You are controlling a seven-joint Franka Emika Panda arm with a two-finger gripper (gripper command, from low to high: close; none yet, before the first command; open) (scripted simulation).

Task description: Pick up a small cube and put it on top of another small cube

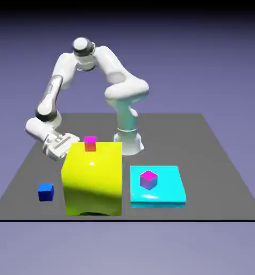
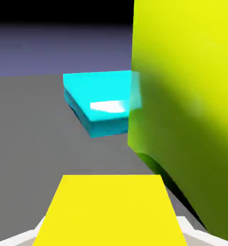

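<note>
in the exterior view, the white jointed robot arm (image 1: pixel 127 88) is bending over the dark grey table (image 1: pixel 167 139) toward the exterior view's left, its two-finger gripper (image 1: pixel 63 146) dipping behind the huge glossy yellow block (image 1: pixel 94 182). in the hand view, the pincer is closing on the small yellow cube (image 2: pixel 111 209), which is sitting between the fingertips and hiding them. the small magenta-topped cube with purple sides (image 1: pixel 148 180) is resting on the flat glossy cyan slab (image 1: pixel 172 190). a small magenta cube with a red side (image 1: pixel 90 144) is showing at the block's top, and a small blue cube (image 1: pixel 45 192) is lying beside the block.
</note>
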